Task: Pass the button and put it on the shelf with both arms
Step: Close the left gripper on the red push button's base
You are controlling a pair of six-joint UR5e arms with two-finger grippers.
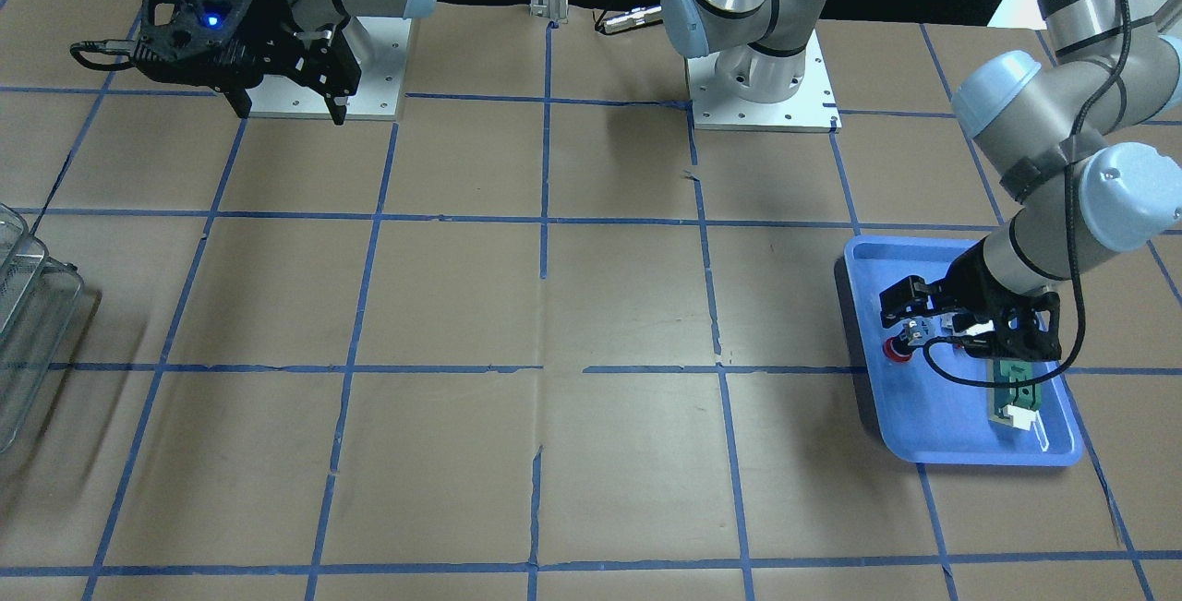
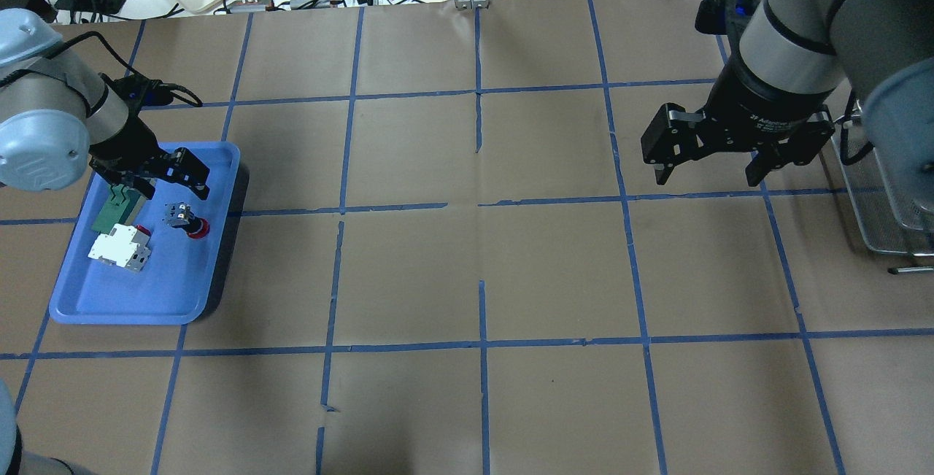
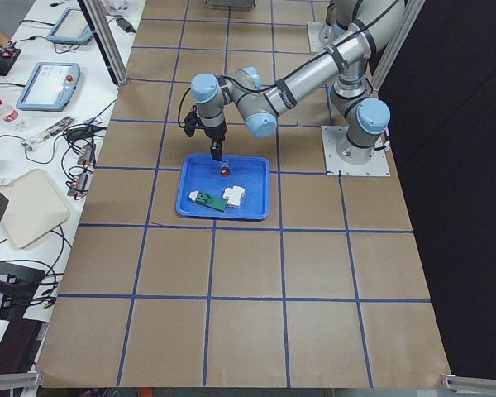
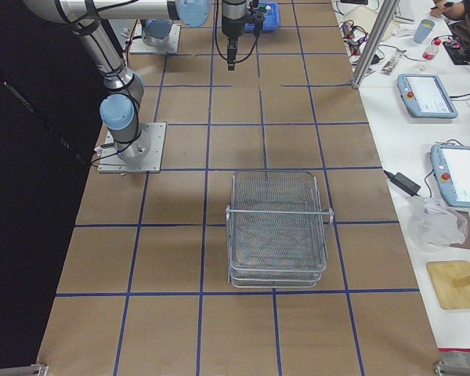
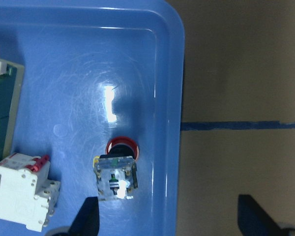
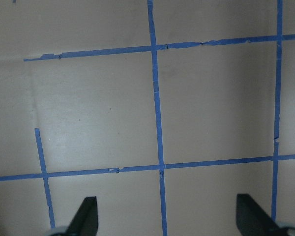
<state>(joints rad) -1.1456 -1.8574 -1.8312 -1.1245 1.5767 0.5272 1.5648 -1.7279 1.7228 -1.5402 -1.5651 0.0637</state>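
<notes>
The button [image 2: 187, 219], with a red cap and a grey block, lies in the blue tray [image 2: 146, 300] at the table's left; it also shows in the left wrist view [image 5: 116, 169] and the front view [image 1: 895, 349]. My left gripper [image 2: 160, 184] hangs open and empty just above the tray, near the button, which is off to one side, closer to one fingertip. My right gripper [image 2: 708, 172] is open and empty, high over bare table on the right. The wire-mesh shelf [image 4: 278, 227] stands at the table's right end, partly hidden behind the right arm in the overhead view [image 2: 886, 190].
The tray also holds a white block with red marks [image 2: 120, 250] and a green-and-white flat part [image 2: 113, 212], both left of the button. The brown table carries a grid of blue tape [image 2: 481, 205]. Cables and devices lie beyond the far edge.
</notes>
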